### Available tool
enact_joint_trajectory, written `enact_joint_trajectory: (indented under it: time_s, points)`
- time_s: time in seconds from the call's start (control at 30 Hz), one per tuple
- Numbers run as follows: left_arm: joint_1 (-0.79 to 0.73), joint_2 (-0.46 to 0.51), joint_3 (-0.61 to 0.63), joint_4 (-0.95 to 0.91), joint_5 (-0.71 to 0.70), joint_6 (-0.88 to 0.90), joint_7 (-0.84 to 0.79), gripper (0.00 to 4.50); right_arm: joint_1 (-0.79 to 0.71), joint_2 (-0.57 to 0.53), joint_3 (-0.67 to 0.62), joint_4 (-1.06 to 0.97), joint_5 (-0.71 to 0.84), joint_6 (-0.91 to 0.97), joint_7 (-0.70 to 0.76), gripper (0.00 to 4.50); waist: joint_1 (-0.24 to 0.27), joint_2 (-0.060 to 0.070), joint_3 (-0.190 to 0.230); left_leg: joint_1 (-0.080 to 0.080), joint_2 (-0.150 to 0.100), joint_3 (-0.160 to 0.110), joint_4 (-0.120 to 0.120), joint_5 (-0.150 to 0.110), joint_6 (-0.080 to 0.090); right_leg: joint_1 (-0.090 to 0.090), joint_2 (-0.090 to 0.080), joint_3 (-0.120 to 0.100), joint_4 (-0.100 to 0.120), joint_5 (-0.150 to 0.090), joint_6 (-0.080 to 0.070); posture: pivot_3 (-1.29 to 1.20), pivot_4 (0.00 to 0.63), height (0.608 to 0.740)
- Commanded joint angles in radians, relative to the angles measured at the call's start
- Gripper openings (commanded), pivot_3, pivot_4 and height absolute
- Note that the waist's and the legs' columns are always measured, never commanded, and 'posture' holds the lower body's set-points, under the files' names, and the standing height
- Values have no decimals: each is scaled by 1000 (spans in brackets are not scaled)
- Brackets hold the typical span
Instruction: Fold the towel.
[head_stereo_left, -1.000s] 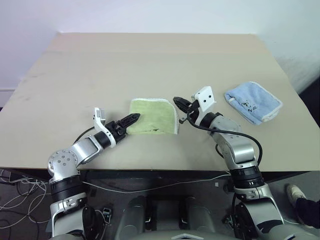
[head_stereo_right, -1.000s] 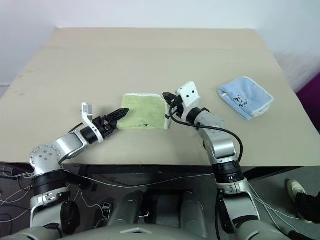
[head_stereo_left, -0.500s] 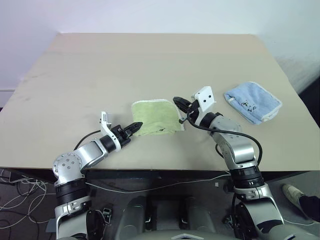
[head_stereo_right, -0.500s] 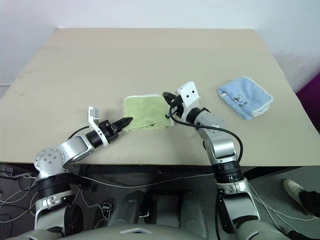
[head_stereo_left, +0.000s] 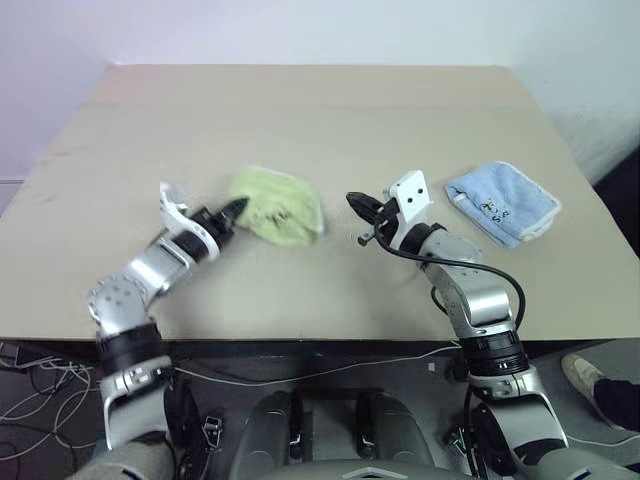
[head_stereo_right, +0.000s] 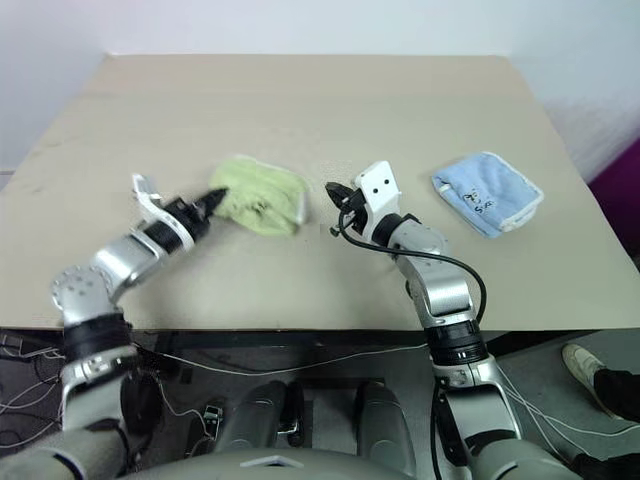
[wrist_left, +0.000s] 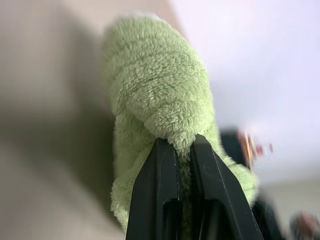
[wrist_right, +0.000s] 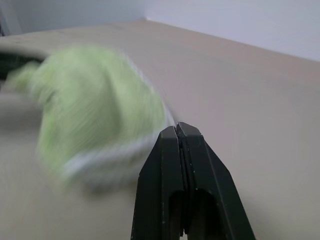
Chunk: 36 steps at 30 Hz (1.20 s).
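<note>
A gathered bunch of the left side is all the left gripper (head_stereo_left: 232, 208) is gripping: its jaws are pinching tight on a tuft of the light-green terry towel with white stitched edging (head_stereo_left: 277, 204), as the left wrist view shows plainly. The towel is hanging bunched and rumpled from that pinch, left of centre on the beige table (head_stereo_left: 320, 110), and whether its lower folds are touching the surface I cannot tell. The right gripper (head_stereo_left: 352, 203) is hovering just right of the towel with its jaws pressed together on nothing.

A clean fold is looking hard from a single pinch, since the cloth is drooping into a lump rather than a flat sheet. To do this step well, the left arm should be carrying the bunch slowly and low, letting the trailing cloth drag flat, and the right gripper would be better placed taking a second hold so the edge is stretched between them. The smaller light-blue folded cloth (head_stereo_left: 503, 203), lying well apart at the right, is best left alone.
</note>
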<state>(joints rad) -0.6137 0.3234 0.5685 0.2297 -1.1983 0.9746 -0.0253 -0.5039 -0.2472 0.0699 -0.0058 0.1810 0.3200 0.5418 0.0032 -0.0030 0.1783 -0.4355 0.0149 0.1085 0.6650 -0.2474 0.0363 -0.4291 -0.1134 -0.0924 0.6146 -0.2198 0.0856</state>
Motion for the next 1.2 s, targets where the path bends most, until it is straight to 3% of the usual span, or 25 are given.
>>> enact_joint_trajectory:
  time_s: [0.03,0.2,0.33,0.47,0.6,0.73,0.83,1.13,1.2]
  points:
    - [-101,112,47,138,79,-120,-61,32,-26,1,-8,-43,12,-12,-3,0,-4,0,0,0,0,0,0,0,0,0,0,0,0,0,0,0,150,740]
    - [-209,305,88,379,197,-312,-199,32,-19,1,-7,-56,13,-10,-5,0,-21,-1,1,-1,0,1,0,0,0,-1,1,0,0,0,0,0,150,740]
    - [-158,391,162,497,228,-393,-235,32,-4,-5,-12,-69,13,-9,-10,0,-25,-1,1,-2,0,2,-1,0,0,-2,1,0,-1,0,0,0,150,740]
    - [11,338,226,366,195,-362,-210,32,9,-9,-14,-77,13,-8,-11,0,-21,-1,1,-2,0,2,-2,0,0,-2,0,0,-1,0,1,0,150,740]
    - [204,219,279,152,142,-316,-128,32,1,-10,-8,-66,14,-10,0,0,-16,-5,1,-2,0,0,-1,-2,-3,-2,-5,0,0,0,0,0,150,740]
    - [291,138,316,30,83,-300,-62,32,-17,-6,1,-41,14,-17,14,0,-18,-6,1,-2,0,-1,-1,-2,-4,-3,-5,0,0,0,0,0,150,740]
    - [322,102,338,-29,34,-296,-29,874,-30,0,9,-18,11,-23,27,0,-20,-6,1,-2,0,-1,-2,-2,-4,-3,-5,0,0,0,0,0,150,740]
    - [412,72,375,-148,-95,-291,28,4026,-57,30,34,32,9,-39,52,0,-20,-6,1,-3,0,-1,-2,-2,-4,-4,-6,1,0,0,0,0,150,740]
    - [435,68,378,-169,-114,-292,41,4460,-62,38,40,39,8,-39,54,0,-21,-6,1,-3,0,-1,-2,-2,-4,-4,-6,1,-1,0,-1,0,150,740]
